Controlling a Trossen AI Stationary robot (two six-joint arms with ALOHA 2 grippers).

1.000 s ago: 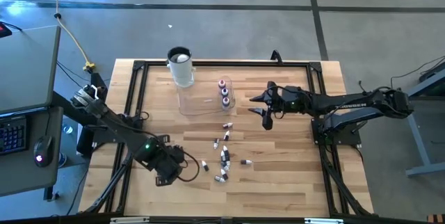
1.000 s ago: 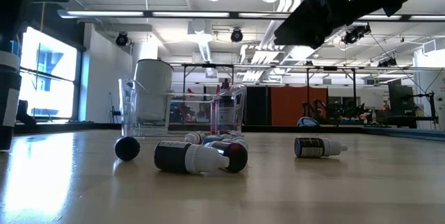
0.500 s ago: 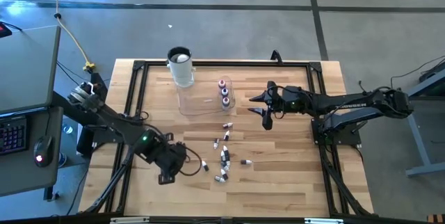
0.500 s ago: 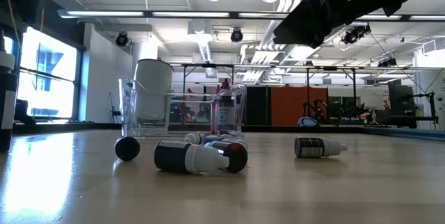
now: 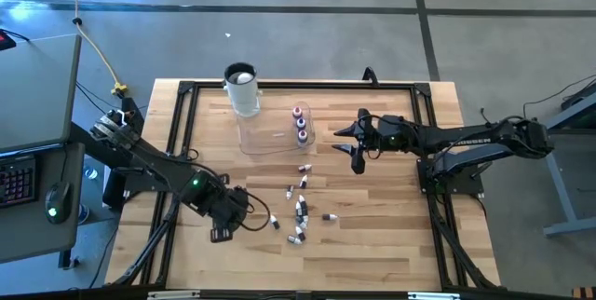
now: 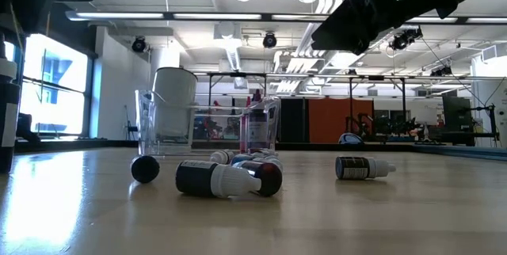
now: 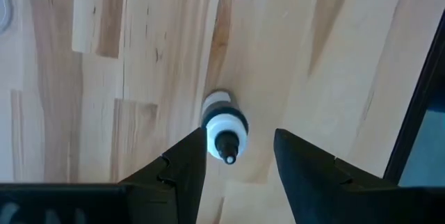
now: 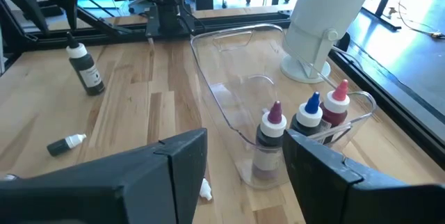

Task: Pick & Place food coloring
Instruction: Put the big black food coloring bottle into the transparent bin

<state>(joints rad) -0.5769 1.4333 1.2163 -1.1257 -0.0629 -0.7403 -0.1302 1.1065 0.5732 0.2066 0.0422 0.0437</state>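
Note:
The food coloring bottles are tiny, with dark bodies and whitish tips. Several lie scattered on the wood (image 5: pixel 300 205) (image 6: pixel 215 179). Three stand upright in the clear tray (image 5: pixel 300 124) (image 8: pixel 306 121). One more stands upright at the near left (image 7: pixel 224 128) (image 8: pixel 83 67) (image 6: pixel 6 112). My left gripper (image 5: pixel 228 216) (image 7: pixel 236 175) hangs over that bottle, pointing down and open, with a finger on each side and not touching it. My right gripper (image 5: pixel 358 148) (image 8: pixel 243 175) hovers open to the right of the tray.
A tall white cup with a dark rim (image 5: pixel 242 90) (image 8: pixel 323 22) stands at the tray's far left corner. The clear tray (image 5: pixel 265 139) sits at the table's far middle. A black frame (image 5: pixel 182 90) borders the table. A desk with a keyboard stands off to the left.
My left gripper has risen a little and now stands over the upright bottle; its fingers stay open. The right arm and all the bottles have kept still.

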